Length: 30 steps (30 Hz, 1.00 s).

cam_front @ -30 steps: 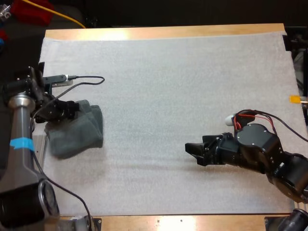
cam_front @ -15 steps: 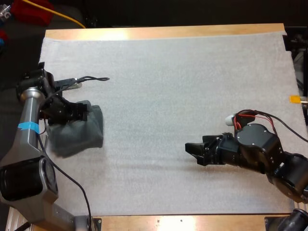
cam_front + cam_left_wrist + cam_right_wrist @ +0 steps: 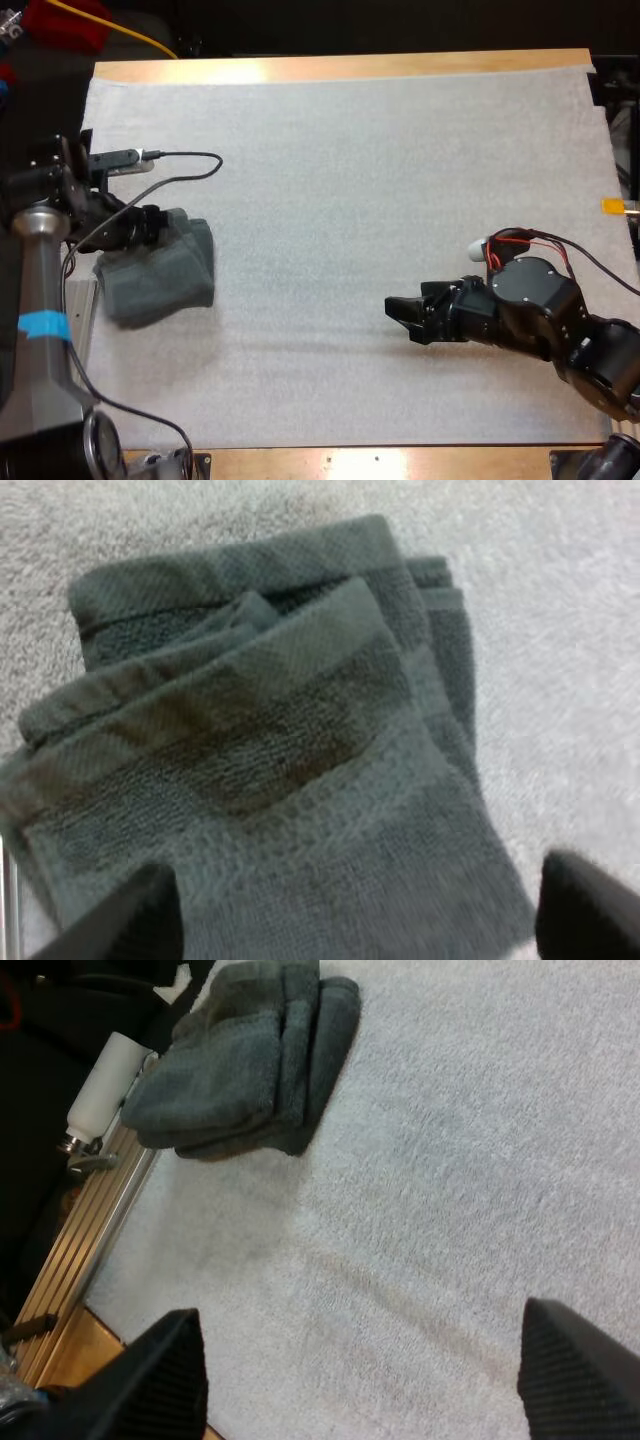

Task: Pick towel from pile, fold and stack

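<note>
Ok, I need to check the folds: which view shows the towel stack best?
The left wrist view: the stack is close, its layers and folded edges plain. The high view shows it by the left gripper, partly covered. The right wrist view shows its layered side from afar.

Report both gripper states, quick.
Left gripper: open, over the folded towels.
Right gripper: open, holding nothing, over the mat.

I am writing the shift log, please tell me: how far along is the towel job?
Done: a folded stack of towels lies at the left of the mat. In hand: nothing; the left gripper is open over the stack, the right gripper open over bare mat. Left: whether more towels wait, these views cannot tell.
</note>
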Each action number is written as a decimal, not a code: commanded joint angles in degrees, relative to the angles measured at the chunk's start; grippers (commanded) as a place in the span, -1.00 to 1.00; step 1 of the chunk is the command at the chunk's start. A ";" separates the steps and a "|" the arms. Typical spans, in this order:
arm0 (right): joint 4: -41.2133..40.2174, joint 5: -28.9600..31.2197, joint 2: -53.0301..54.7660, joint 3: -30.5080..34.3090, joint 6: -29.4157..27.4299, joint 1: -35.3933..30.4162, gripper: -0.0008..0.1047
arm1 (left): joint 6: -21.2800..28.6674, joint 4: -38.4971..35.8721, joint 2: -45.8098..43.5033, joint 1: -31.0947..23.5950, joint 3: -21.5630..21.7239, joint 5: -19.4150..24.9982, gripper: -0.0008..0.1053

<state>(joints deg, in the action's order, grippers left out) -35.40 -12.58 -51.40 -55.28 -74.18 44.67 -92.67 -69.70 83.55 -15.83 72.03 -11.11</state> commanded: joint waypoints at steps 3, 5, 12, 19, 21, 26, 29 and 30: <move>-0.03 -1.98 -0.02 0.10 -0.59 0.01 0.23 | 0.35 -1.83 -4.23 0.32 0.22 -2.72 0.32; -0.03 -2.91 -0.02 0.10 -0.93 0.01 0.23 | 0.15 -2.19 -6.52 0.32 0.22 -5.37 0.32; -0.03 0.41 -0.02 0.10 -5.77 0.01 0.23 | -0.21 -2.43 -13.83 3.06 0.22 -8.72 0.32; -5.52 2.03 -0.02 0.10 -9.97 -9.06 0.23 | -2.81 -2.62 -19.73 10.50 0.22 -9.49 0.32; -7.61 2.03 -0.01 0.10 -11.63 -11.62 0.23 | -2.99 -2.78 -20.65 11.55 0.22 -9.49 0.32; -17.32 7.81 1.34 0.10 -18.85 -25.33 0.23 | -2.18 -5.78 -26.56 13.66 0.22 -9.39 0.32; -18.77 11.41 2.84 0.10 -21.62 -27.94 0.23 | -2.15 -6.47 -28.08 13.66 0.22 -9.39 0.32; -19.19 12.28 3.25 0.10 -22.35 -28.57 0.23 | -2.15 -6.48 -28.54 13.66 0.22 -9.39 0.32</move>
<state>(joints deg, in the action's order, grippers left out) -53.82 -0.78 -48.45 -55.28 -95.87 15.96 -95.07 -76.19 55.17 -2.46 72.03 -20.48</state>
